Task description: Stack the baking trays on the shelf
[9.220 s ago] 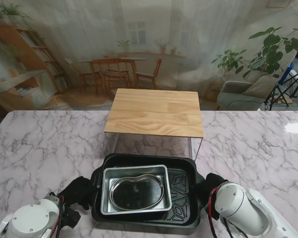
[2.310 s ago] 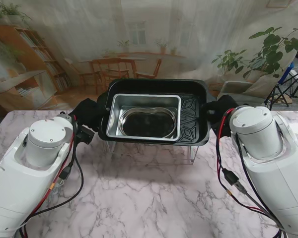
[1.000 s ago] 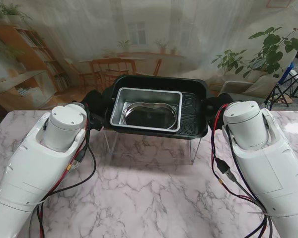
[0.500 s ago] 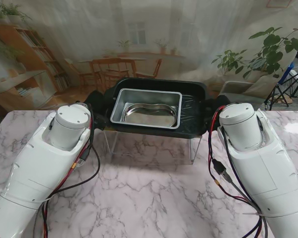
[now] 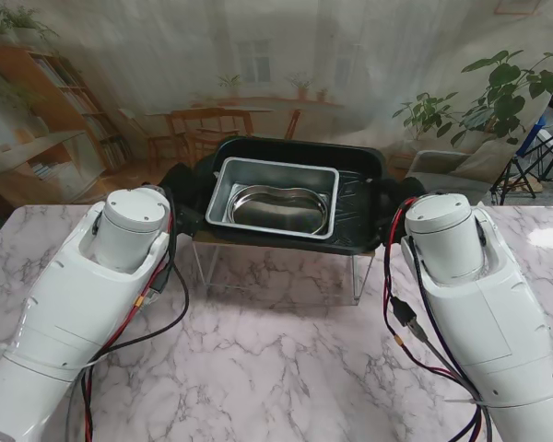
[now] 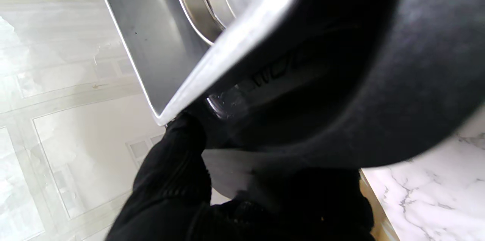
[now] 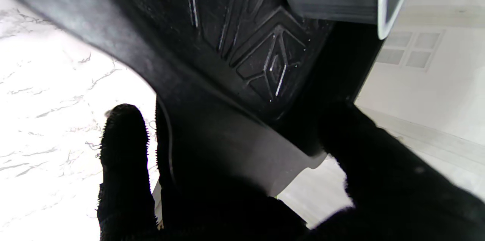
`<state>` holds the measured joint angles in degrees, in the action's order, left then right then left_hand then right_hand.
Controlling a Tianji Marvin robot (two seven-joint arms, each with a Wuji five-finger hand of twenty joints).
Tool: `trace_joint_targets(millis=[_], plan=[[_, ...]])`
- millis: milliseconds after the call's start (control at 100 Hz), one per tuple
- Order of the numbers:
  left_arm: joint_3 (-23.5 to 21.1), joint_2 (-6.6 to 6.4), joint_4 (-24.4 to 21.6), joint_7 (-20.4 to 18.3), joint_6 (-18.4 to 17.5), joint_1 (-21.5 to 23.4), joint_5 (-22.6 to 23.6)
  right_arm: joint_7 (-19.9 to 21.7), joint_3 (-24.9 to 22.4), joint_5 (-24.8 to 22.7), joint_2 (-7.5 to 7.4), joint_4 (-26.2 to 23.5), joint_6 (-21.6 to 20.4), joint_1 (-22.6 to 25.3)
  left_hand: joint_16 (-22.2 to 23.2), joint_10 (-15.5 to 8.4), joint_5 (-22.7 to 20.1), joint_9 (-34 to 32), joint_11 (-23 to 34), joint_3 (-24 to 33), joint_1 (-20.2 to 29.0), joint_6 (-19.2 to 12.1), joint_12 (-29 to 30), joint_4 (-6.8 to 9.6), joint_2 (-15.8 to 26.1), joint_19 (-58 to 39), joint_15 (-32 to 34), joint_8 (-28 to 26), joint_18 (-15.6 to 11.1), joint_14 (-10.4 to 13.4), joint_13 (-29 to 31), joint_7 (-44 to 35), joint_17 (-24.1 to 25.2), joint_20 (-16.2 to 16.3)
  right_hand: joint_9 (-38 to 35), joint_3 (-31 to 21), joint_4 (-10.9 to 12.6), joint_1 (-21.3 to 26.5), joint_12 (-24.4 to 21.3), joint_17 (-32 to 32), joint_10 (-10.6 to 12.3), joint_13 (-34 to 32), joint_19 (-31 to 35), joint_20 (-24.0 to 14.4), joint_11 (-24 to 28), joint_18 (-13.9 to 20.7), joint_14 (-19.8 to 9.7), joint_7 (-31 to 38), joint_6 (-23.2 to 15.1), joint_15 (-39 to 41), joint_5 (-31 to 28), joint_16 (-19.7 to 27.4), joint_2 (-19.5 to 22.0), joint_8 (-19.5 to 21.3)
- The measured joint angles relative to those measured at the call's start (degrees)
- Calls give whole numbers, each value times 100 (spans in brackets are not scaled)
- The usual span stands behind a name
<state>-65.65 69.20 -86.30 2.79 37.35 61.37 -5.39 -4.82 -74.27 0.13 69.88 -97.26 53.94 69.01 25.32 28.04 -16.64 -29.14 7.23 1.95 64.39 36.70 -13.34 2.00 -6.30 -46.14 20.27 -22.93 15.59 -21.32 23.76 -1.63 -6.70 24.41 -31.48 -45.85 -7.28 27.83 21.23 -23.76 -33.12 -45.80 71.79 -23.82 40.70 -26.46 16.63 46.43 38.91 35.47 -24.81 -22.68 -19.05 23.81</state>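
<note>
A black baking tray (image 5: 358,195) sits level over the wooden shelf (image 5: 286,242) and hides most of its top. Inside it lies a silver tray (image 5: 219,191) holding a kidney-shaped steel dish (image 5: 278,206). My left hand (image 5: 181,201) in its black glove is opening on the black tray's left handle. My right hand (image 5: 396,207) is opening on the right handle. In the left wrist view my hand (image 6: 178,184) is open at the black tray (image 6: 401,82) beside the silver tray (image 6: 151,36). In the right wrist view my fingers (image 7: 121,150) stand open around the patterned black tray's handle.
The shelf stands on thin wire legs (image 5: 355,276) on the marble table (image 5: 276,359). My two white forearms reach across the table on either side. A printed room backdrop hangs behind the table's far edge.
Both hands have carried the stacked trays from the table near me up and over the shelf. In the last half second the trays moved slightly farther and lower onto it.
</note>
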Motion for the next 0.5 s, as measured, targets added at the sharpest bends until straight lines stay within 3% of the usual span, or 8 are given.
trace_joint_targets(millis=[250,500], plan=[[3,16,9,2,3,18,2,4,-42,63,27,-91,-9,41,-412,-12,294,573,-355,7,-150,-74,322,77,1,429,-604,274,-80,-5,-627,377,273,-234,626,176,2,-198,-112,442,583,582,-339,87,-345,13,-34,-355,-396,-341,657,168,86,-41],[1,37,14,-1,20,23,8,168,-48,65,0,-136,-6,53,-617,-25,570,1048,-574,-89,-555,-128,430,26,-154,884,-845,438,-233,95,-1058,495,566,-448,1200,539,67,-273,-240,803,867,1000,-568,135,-545,84,-106,-531,-558,-603,1322,270,169,-375]])
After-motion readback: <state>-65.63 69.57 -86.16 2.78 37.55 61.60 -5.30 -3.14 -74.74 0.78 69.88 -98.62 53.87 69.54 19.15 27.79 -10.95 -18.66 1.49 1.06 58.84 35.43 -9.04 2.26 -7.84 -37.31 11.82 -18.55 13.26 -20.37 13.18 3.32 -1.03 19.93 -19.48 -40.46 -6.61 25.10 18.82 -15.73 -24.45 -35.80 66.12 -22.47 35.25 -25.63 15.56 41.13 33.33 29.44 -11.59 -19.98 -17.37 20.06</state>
